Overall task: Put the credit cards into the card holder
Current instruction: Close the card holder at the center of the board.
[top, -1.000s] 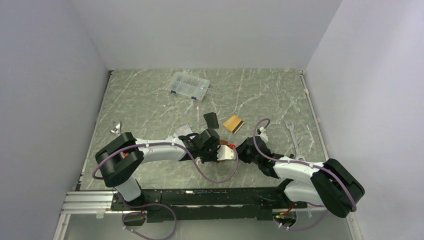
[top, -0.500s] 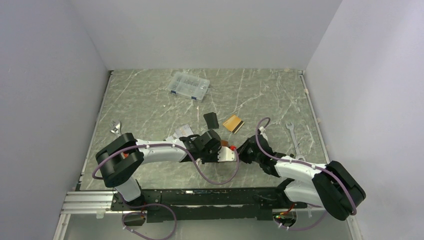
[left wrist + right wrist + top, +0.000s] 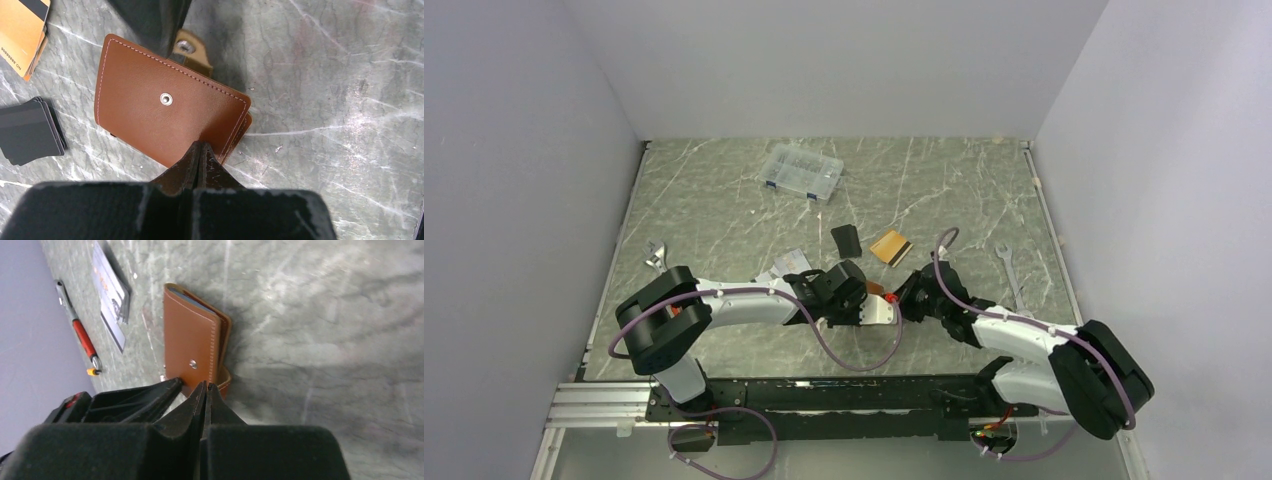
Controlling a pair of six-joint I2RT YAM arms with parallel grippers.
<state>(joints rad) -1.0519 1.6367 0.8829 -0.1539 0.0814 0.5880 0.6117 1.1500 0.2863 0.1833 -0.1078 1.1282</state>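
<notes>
Brown leather card holder [image 3: 165,112] lying closed and flat, an end effector clamped tight at each side.

We see both arms stretched low and inward, meeting near the middle of the bench [image 3: 724,200]. The left end effector [image 3: 200,148] has its fingers pressed together, tips on the holder's left edge. The right end effector [image 3: 205,387] is equally narrow at the strap side. We cannot tell whether either pinches leather. The holder lies stud-up, strap toward the right arm. Its longer side seems to run front to back, though foreshortening leaves that unsure. Just beyond it lie the orange cards [image 3: 20,30] and a black stack [image 3: 30,131]. Grey cards [image 3: 112,290] and a red-handled tool [image 3: 82,337] lie to its left. A clear box [image 3: 801,172] sits well apart, far back.
</notes>
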